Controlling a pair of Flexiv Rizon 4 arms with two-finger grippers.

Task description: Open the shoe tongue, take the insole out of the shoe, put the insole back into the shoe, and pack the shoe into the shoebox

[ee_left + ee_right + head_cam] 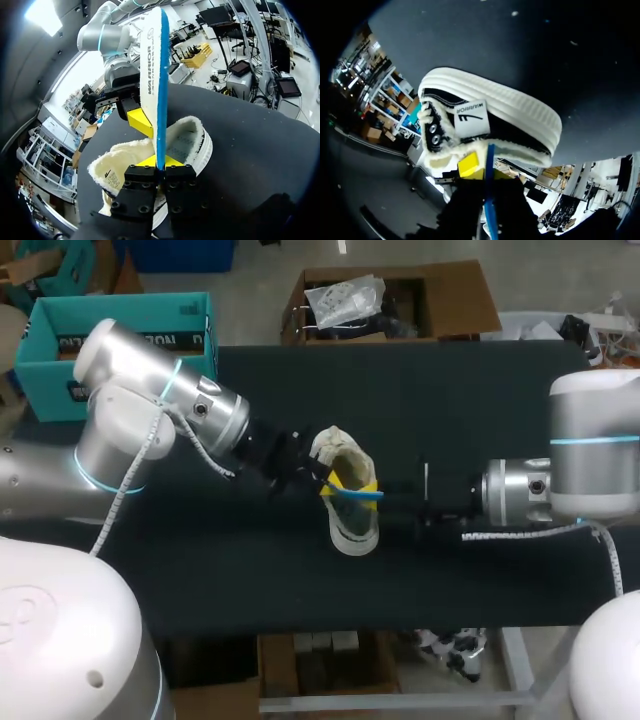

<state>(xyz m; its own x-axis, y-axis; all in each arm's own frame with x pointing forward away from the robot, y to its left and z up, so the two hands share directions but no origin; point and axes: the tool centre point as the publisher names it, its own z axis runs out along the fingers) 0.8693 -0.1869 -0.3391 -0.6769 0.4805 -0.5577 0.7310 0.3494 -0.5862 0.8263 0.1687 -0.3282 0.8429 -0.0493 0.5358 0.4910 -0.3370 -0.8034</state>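
One fleece-lined shoe (352,525) on the dark bench (450,410), one blue-edged insole (358,493) over its opening, left jaws clamped on the insole, right jaws clamped on it too.

Black table (450,390) w/ one shoe (355,530) on it (near mid).

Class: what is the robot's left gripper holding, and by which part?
The left gripper clamps the white, blue-edged insole by one narrow end.
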